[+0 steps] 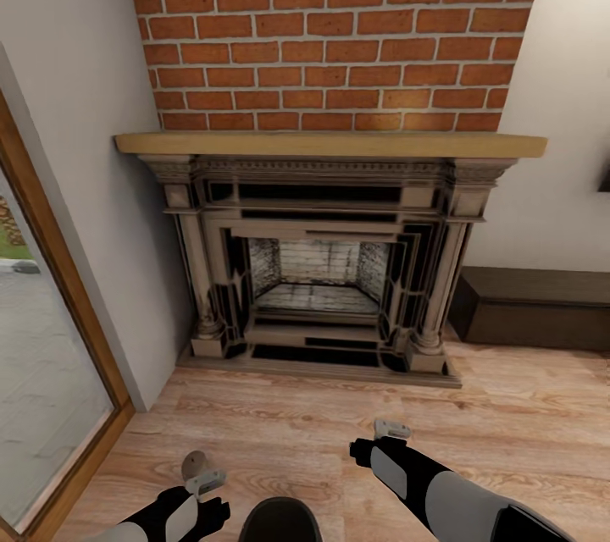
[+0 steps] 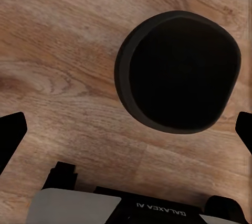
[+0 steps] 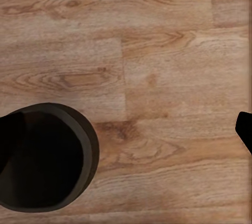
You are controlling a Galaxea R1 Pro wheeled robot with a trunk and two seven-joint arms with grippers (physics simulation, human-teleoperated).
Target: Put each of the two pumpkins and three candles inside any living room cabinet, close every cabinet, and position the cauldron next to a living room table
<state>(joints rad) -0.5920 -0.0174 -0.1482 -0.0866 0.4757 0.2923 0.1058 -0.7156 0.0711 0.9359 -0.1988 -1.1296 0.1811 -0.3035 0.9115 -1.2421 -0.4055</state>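
A stretch of the low dark-brown cabinet (image 1: pixel 529 305) stands against the right wall beside the fireplace. The pumpkins, candles and table are out of view. A round black shape (image 1: pixel 280 521) sits low between my arms, and both wrist views show it over the floorboards (image 2: pixel 178 72) (image 3: pixel 42 156). I cannot tell whether it is the cauldron or part of my own body. My left gripper (image 1: pixel 202 471) (image 2: pixel 126 132) hangs over the floor, open and empty. My right gripper (image 1: pixel 391 428) (image 3: pixel 126 129) hovers over bare boards, open too.
A carved fireplace (image 1: pixel 326 262) with a wooden mantel (image 1: pixel 330 144) and brick chimney stands straight ahead. A wood-framed glass door (image 1: pixel 51 373) lines the left side. Wood floor (image 1: pixel 339 415) stretches between me and the hearth.
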